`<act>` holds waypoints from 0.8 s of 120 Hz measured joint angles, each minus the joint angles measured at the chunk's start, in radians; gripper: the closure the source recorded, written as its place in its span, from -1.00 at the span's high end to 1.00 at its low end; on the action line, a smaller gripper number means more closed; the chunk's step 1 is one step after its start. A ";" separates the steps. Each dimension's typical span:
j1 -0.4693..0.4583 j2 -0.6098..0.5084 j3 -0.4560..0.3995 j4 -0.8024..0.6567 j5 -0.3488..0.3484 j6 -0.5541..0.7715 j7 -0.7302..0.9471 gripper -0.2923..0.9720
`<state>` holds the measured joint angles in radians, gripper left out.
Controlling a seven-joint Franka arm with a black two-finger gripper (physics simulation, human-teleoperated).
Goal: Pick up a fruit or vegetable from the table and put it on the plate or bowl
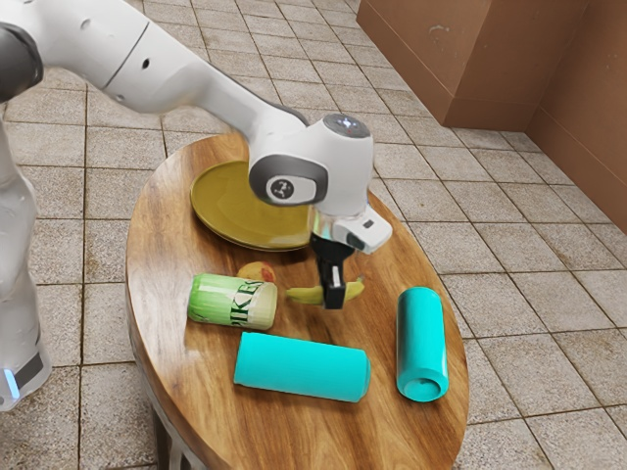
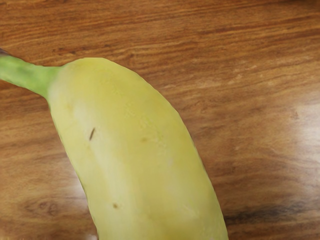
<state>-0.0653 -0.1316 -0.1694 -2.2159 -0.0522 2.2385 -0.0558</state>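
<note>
Pincer is down at the banana; grip or gap: cannot tell. Banana lies flat on the surface, long axis along the exterior view's left-right, one end green-stemmed. Green can sits just beside it, and the yellow plate is near, behind.

A yellow banana with a green stem lies flat on the wooden table, near but apart from the olive-yellow plate, which sits level toward the table's far side.
</note>
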 joint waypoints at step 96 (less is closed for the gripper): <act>0.020 -0.149 0.378 0.077 0.048 -0.175 0.021 -0.30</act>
<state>-0.0457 -0.2807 0.2086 -2.1389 -0.0040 2.0639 -0.0349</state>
